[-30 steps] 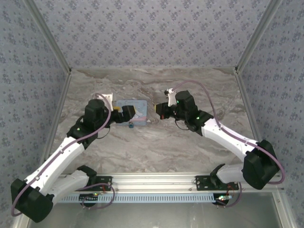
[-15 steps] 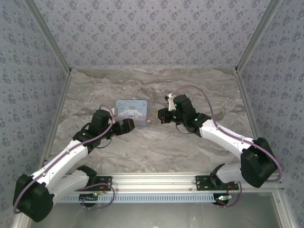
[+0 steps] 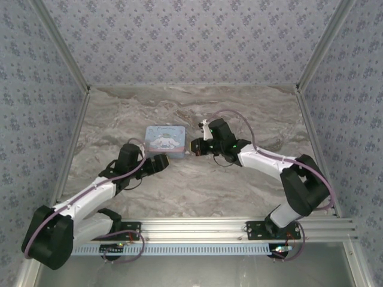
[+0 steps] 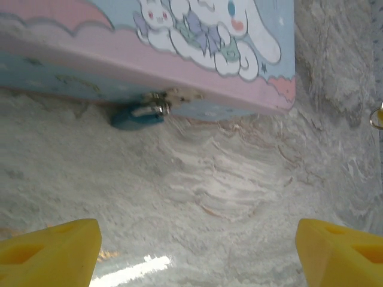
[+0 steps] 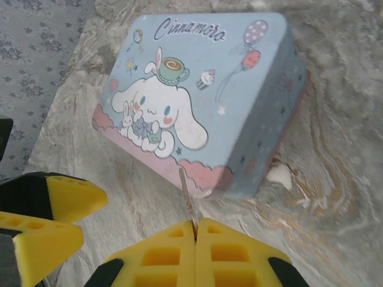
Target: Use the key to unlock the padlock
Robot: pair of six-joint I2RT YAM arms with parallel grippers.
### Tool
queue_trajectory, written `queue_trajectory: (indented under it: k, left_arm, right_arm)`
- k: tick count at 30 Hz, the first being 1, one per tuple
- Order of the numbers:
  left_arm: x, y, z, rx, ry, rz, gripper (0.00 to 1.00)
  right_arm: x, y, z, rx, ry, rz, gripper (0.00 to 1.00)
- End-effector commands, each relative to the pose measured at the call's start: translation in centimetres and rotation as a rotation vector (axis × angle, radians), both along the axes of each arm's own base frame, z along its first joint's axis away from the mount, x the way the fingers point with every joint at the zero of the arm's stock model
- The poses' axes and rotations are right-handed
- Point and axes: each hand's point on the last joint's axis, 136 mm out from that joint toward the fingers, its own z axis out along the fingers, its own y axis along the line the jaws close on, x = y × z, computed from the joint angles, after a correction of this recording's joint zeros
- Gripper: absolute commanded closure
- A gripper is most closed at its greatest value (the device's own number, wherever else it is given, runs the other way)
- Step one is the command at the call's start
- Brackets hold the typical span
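Note:
The padlock (image 4: 136,115) is a small blue-teal body lying on the table, its thin shackle hooked into the latch on the front wall of the cartoon tin (image 4: 179,36). My left gripper (image 4: 197,257) faces it from a short distance, open, with nothing between its yellow fingers (image 4: 51,251). From above, the left gripper (image 3: 159,162) sits just in front of the tin (image 3: 166,140). My right gripper (image 5: 195,226) is shut on the key (image 5: 187,197), whose slim blade points at the tin's near corner. The right gripper (image 3: 194,145) is beside the tin's right side.
The light-blue tin (image 5: 197,95) lies flat near the table's middle. A small white scrap (image 5: 280,174) lies by its corner. A small metal ring (image 4: 377,116) shows at the left wrist view's right edge. Patterned walls (image 3: 36,89) enclose the marble table (image 3: 197,185).
The left gripper has drawn back off the tin to the table in front of it and sunk lower. The right gripper has moved left towards the tin, the key still held.

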Motion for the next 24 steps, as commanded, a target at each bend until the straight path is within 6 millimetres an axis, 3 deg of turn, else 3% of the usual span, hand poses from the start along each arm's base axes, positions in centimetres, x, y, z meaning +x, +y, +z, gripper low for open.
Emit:
queue_trajectory:
  k: [1, 7, 14, 24]
  left_arm:
    - [1.9, 0.5, 1.1, 0.031, -0.160, 0.000, 0.15]
    - [2.5, 0.8, 0.9, 0.065, -0.229, -0.063, 0.16]
    - [3.5, 0.3, -0.2, 0.069, -0.214, -0.105, 0.18]
    - [6.7, -1.4, -1.0, 0.053, -0.218, -0.150, 0.22]
  right_arm:
    - [1.6, 1.9, 2.1, 0.083, -0.045, 0.025, 1.00]
    - [3.4, 3.9, 1.6, 0.106, -0.032, 0.049, 1.00]
    - [5.0, 5.4, -0.3, 0.100, 0.012, 0.055, 1.00]
    - [5.3, 3.9, -3.7, 0.057, 0.113, 0.006, 1.00]
